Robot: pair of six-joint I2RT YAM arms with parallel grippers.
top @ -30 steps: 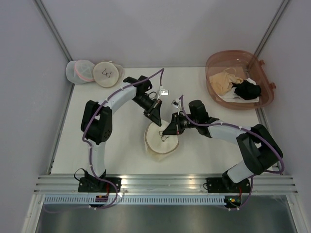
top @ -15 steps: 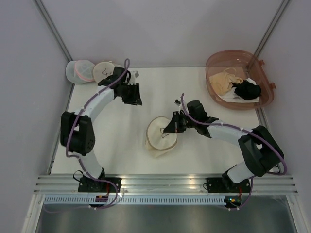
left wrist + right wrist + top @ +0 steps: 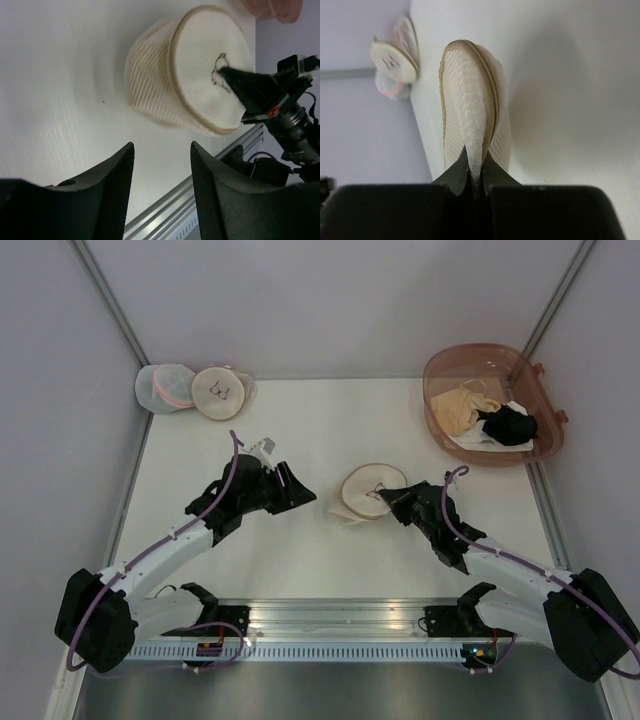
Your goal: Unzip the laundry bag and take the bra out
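Note:
The cream mesh laundry bag (image 3: pixel 368 490) is tipped up on edge at the table's middle, its face with the small black drawing turned up. My right gripper (image 3: pixel 397 504) is shut on a pinch of the bag's mesh face (image 3: pixel 475 165). The zipper (image 3: pixel 492 97) runs along the rim beside that pinch. In the left wrist view the bag (image 3: pixel 195 70) stands ahead with the right fingers (image 3: pixel 245 85) on its face. My left gripper (image 3: pixel 303 495) is open and holds nothing, a short way left of the bag. The bra is hidden.
A second cream bag (image 3: pixel 221 392) and a white mesh bag with pink trim (image 3: pixel 164 387) lean at the back left corner. A brown basket (image 3: pixel 440 375) at the back right holds a beige garment (image 3: pixel 462 405) and a black garment (image 3: pixel 507 425).
My left gripper moved in from the back left toward the bag, open and empty. My right gripper stayed shut on the bag and dragged it right, tipping it up.

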